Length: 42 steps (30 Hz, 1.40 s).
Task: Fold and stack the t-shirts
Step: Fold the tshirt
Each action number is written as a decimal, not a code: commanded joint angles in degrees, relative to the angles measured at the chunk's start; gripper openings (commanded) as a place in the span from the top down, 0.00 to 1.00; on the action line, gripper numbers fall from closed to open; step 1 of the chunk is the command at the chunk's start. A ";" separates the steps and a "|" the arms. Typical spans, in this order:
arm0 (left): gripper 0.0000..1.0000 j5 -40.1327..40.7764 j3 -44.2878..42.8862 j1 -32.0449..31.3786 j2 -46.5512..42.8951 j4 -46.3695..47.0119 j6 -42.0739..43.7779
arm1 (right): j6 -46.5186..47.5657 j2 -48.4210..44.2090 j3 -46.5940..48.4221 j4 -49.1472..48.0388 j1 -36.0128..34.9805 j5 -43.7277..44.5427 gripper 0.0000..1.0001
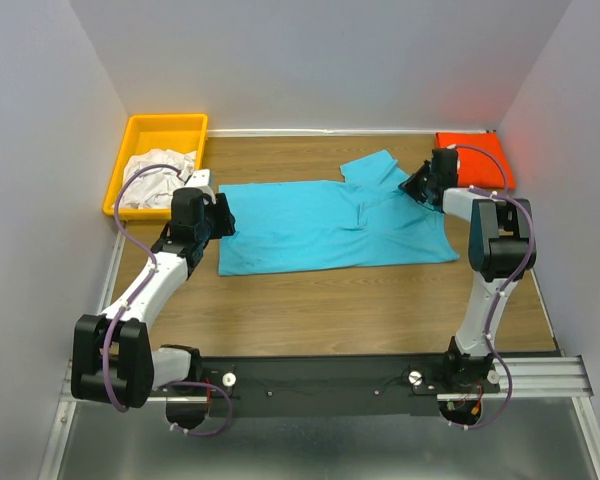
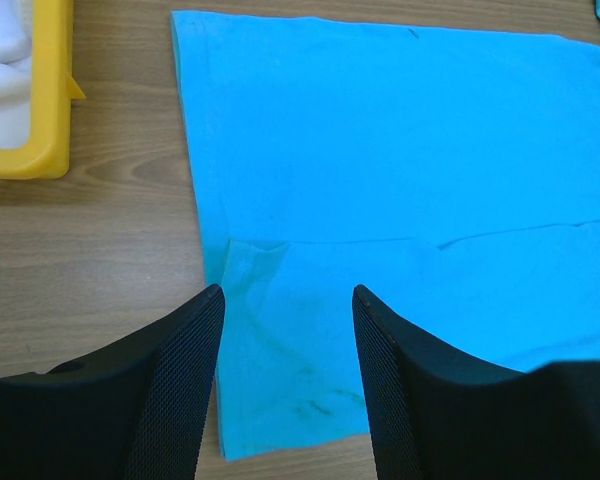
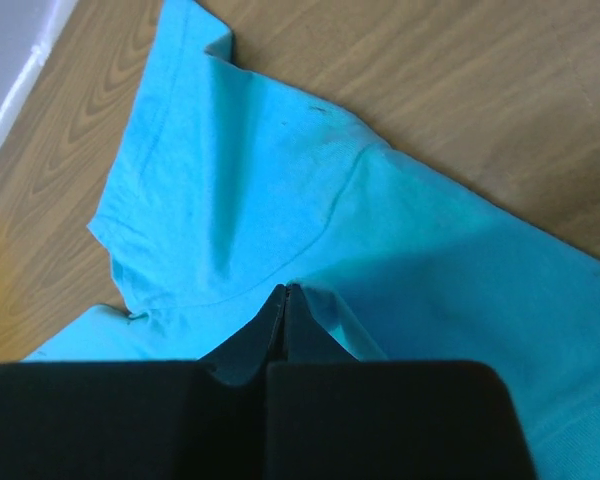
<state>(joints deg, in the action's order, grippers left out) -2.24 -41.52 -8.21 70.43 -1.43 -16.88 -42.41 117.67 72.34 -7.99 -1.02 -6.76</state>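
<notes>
Turquoise t-shirt (image 1: 330, 225) lay spread on the wooden counter (image 1: 330, 300); left gripper (image 2: 287, 292) stood wide over its left edge, right gripper (image 3: 287, 290) was closed tight, seemingly pinching cloth by the sleeve.

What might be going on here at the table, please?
A turquoise t-shirt lies spread on the table for folding. The right claw is shut, pinching its cloth at the far right, while the left claw hangs open over the shirt's left edge. White shirts lie crumpled in the yellow bin, and an orange-red shirt sits in the far right corner.
</notes>
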 commanded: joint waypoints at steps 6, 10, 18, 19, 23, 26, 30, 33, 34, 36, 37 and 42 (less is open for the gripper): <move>0.38 -0.84 -0.32 0.30 -0.12 0.38 0.89 | 2.69 0.02 4.21 -0.71 0.40 -3.43 0.99; 0.38 -1.10 -0.32 0.21 -0.12 0.38 0.89 | 2.77 0.37 4.39 -0.54 0.31 -2.73 0.99; 0.38 -1.01 -0.23 0.21 -0.30 0.29 0.89 | 3.12 1.70 5.01 0.16 0.40 -6.68 0.65; 0.38 -1.10 -0.23 0.21 -0.21 0.29 0.89 | 3.47 1.69 4.92 0.17 0.31 -6.86 0.62; 0.38 -1.28 -0.32 0.21 0.05 0.46 0.80 | 5.14 -2.61 4.39 1.75 -0.21 -6.68 0.55; 0.38 -1.54 -0.49 0.21 0.32 0.46 0.71 | 6.20 -4.89 3.17 2.71 -1.70 -6.68 0.54; 0.38 -1.98 -0.50 0.21 0.58 0.64 0.80 | 7.34 -5.70 1.49 3.68 -4.08 -7.20 0.54; 0.38 -2.33 -0.58 0.21 0.84 0.64 0.80 | 7.70 -4.73 1.05 4.03 -5.40 -9.84 0.54; 0.38 -2.33 -0.58 0.12 0.85 0.64 0.71 | 7.70 -4.38 0.79 4.03 -6.36 -9.93 0.54; 0.38 -2.42 -0.50 0.12 0.76 0.64 0.80 | 7.61 -4.11 -0.17 4.03 -7.41 -10.20 0.54; 0.38 -2.42 -0.49 0.12 0.67 0.64 0.89 | 7.52 -3.68 -0.35 3.95 -7.60 -10.63 0.54; 0.38 -2.33 -0.49 0.12 0.58 0.64 0.80 | 7.87 -1.83 -0.18 3.95 -9.26 -14.76 0.56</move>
<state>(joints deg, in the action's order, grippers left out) -3.57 -41.50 -8.21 70.94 -1.41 -16.88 -35.79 113.86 72.64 -5.61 -9.41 -17.41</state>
